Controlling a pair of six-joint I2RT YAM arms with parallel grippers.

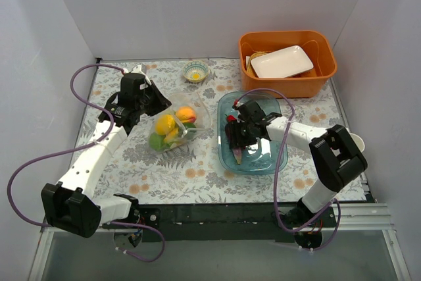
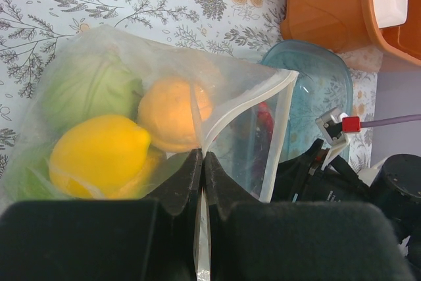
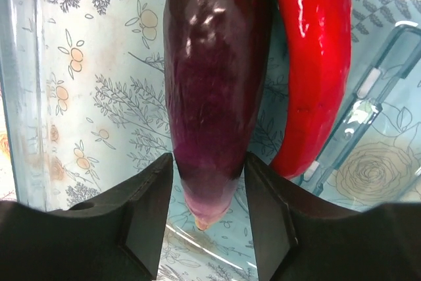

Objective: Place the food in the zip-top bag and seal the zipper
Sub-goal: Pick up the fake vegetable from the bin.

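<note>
The clear zip-top bag point(image 1: 176, 125) lies at centre left, holding a yellow lemon point(image 1: 164, 124), an orange peach point(image 1: 186, 114) and green produce point(image 1: 156, 141). In the left wrist view the bag point(image 2: 250, 136) shows a cabbage point(image 2: 85, 87), lemon point(image 2: 99, 153) and peach point(image 2: 172, 113). My left gripper point(image 2: 202, 156) is shut on the whitish zipper point(image 2: 243, 106) at the bag's mouth, holding it open. My right gripper point(image 3: 207, 169) is down in the blue tray point(image 3: 99, 97), its fingers closing on the purple eggplant point(image 3: 214, 64). The red chilli point(image 3: 312, 64) lies beside the eggplant.
An orange bin point(image 1: 325, 57) with a white plate point(image 1: 281, 61) stands at the back right. A small bowl point(image 1: 195, 71) sits behind the bag. A white cup point(image 1: 357, 141) stands at the table's right edge. The blue tray point(image 1: 253, 162) lies right of the bag.
</note>
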